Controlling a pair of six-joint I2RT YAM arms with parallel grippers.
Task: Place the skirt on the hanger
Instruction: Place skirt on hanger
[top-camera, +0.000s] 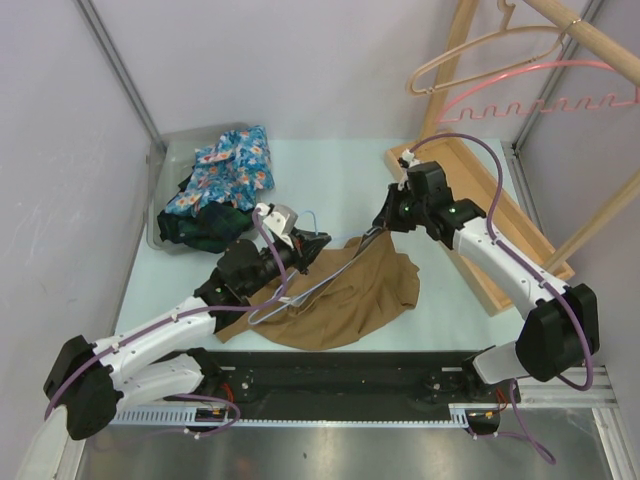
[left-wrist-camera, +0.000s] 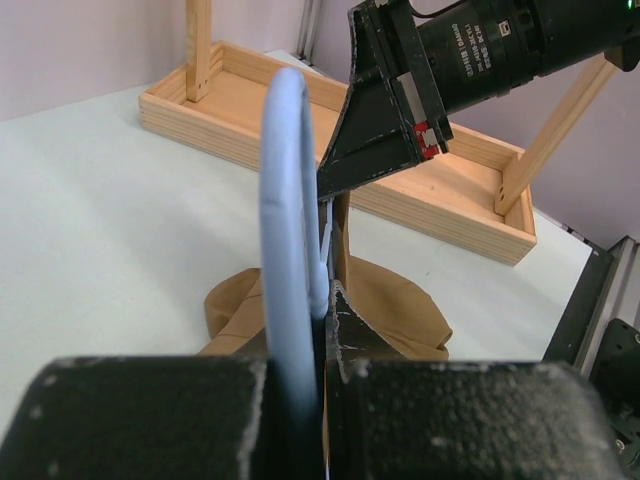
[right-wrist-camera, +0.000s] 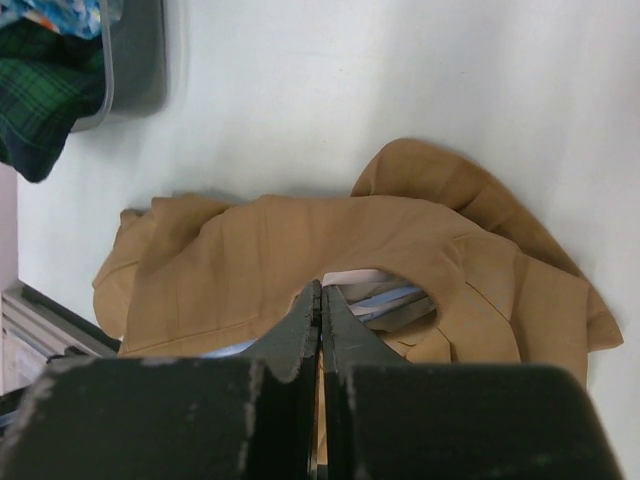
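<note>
Grey plastic on the far left: a bin (top-camera: 158, 175) sits against the wall. A floral garment (top-camera: 235, 160) is heaped over a dark green plaid one (top-camera: 200, 230), and how much lies beneath them is hidden.

Moving in, the left gripper (top-camera: 318, 243) is clamped tight on the light blue hanger (left-wrist-camera: 285, 200). Its wrist camera shows the smooth rounded hook rising in a loop between the fingers (left-wrist-camera: 345, 325). The rest of the hanger runs down mostly over the cloth, and slivers of it show through the waist opening in the right wrist view.

Centre now, the tan skirt (top-camera: 350, 295) lies in soft rumpled folds on the pale table (top-camera: 340, 180), near the front edge and between the two arms. One edge is drawn up off the surface into a peak. Which layer of fabric is which is hard to read.

At that peak is the right gripper (top-camera: 383, 228), jaws pressed together on the skirt's edge beside the opening. Its own black fingers (right-wrist-camera: 305, 330) block the exact pinch point.

Further right, there is the bare wooden rack base (left-wrist-camera: 200, 115), a shallow rectangular tray with upright posts. The rod on top is cut off by the frame. A pink wire hanger (top-camera: 540, 103) with a notched bar hangs from it, its right end cut off.
</note>
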